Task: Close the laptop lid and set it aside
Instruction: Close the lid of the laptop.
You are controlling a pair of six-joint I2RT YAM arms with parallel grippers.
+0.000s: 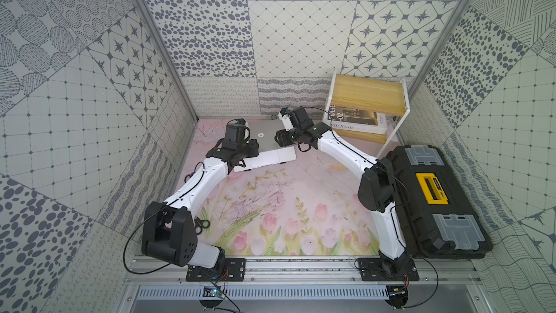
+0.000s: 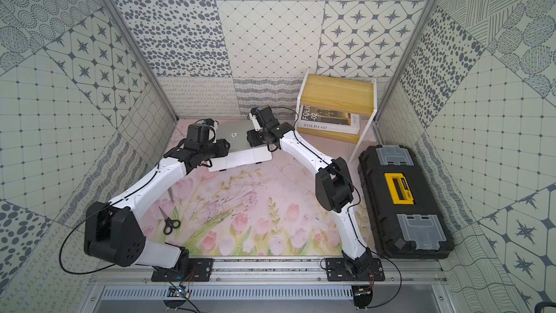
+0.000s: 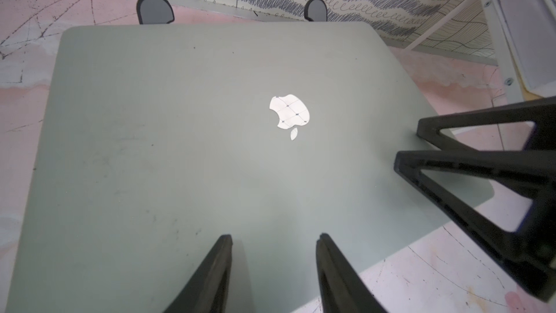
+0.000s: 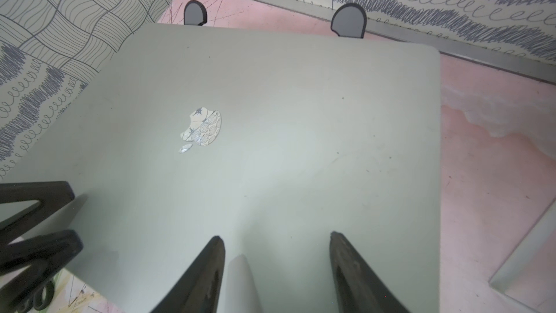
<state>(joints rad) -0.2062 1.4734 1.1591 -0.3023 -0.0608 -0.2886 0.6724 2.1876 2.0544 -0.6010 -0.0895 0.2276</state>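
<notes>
**Item:** laptop [image 1: 267,142], silver-grey. Upper ctr of both top views, on floral bench [image 1: 270,206], close to back wall, between the two arms.

**Condition:** laptop lid [image 3: 210,146] is partly open above base, outer shell up. Pale logo [image 3: 289,112] at ctr, light scuffs on shell.

**Fittings:** two black tabs [image 3: 155,9] stick up past lid's upper edge in both wrist views.

**Adjacent:** white flat panel just below lid in top views, kind unclear.

**left tool** [image 3: 273,236]: fingers apart, nothing between. Tips over lid at bottom ctr of left wrist view. Contact w/ lid unclear.

**right tool** [image 4: 275,234]: fingers apart, nothing held. Tips over lid at bottom ctr of right wrist view. Contact unclear.

**Misc:**
- Wood-top shelf [image 1: 367,91] w/ book [image 1: 355,123] under it, upper right.
- Black/yellow toolbox [image 1: 433,194], right side.
- Scissors [image 2: 170,221], lower left.
</notes>
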